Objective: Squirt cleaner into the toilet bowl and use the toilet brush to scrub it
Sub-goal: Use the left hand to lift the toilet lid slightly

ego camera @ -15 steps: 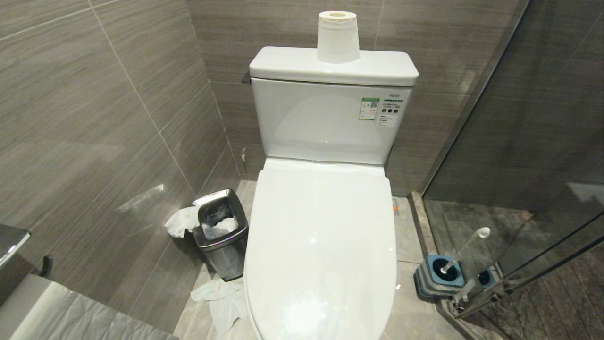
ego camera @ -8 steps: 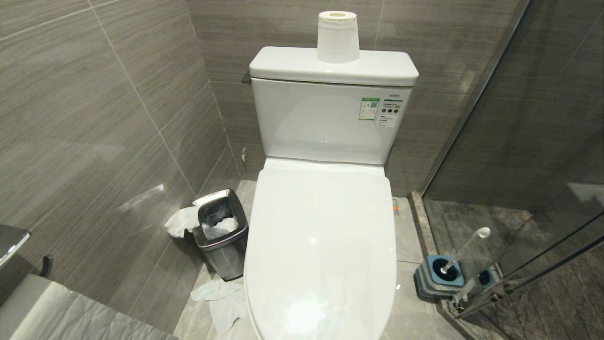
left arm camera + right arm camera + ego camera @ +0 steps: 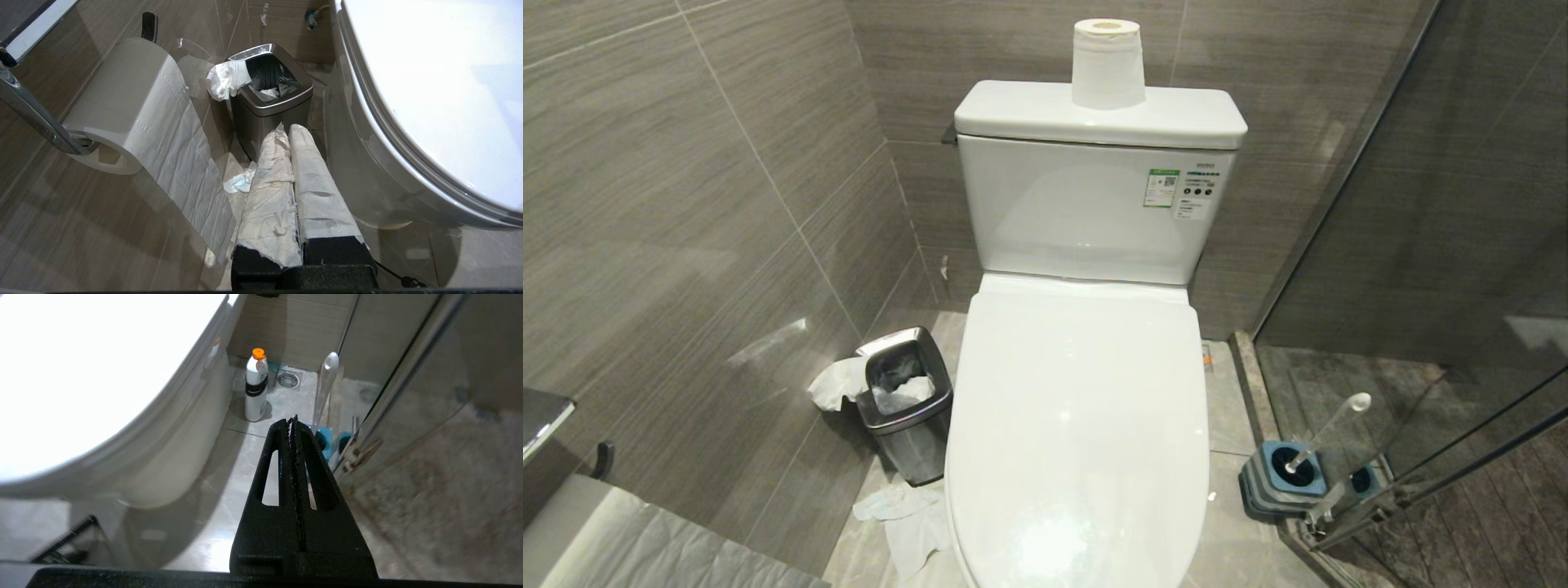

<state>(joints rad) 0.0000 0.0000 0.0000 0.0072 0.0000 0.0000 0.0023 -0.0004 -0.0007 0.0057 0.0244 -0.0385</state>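
Right wrist view, right gripper [image 3: 292,418] closed, empty, above floor [image 3: 241,457]

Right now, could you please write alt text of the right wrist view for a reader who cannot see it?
The right hand, its black fingers shut and empty, hangs low beside the white toilet bowl. Ahead on the floor stand a white bottle with an orange cap and the toilet brush in its blue holder, next to a glass door.

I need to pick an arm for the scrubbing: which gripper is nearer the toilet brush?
Right. The right gripper, shut, hangs just short of the toilet brush by the glass door. The left gripper, shut, is across the toilet bowl, by the waste bin.
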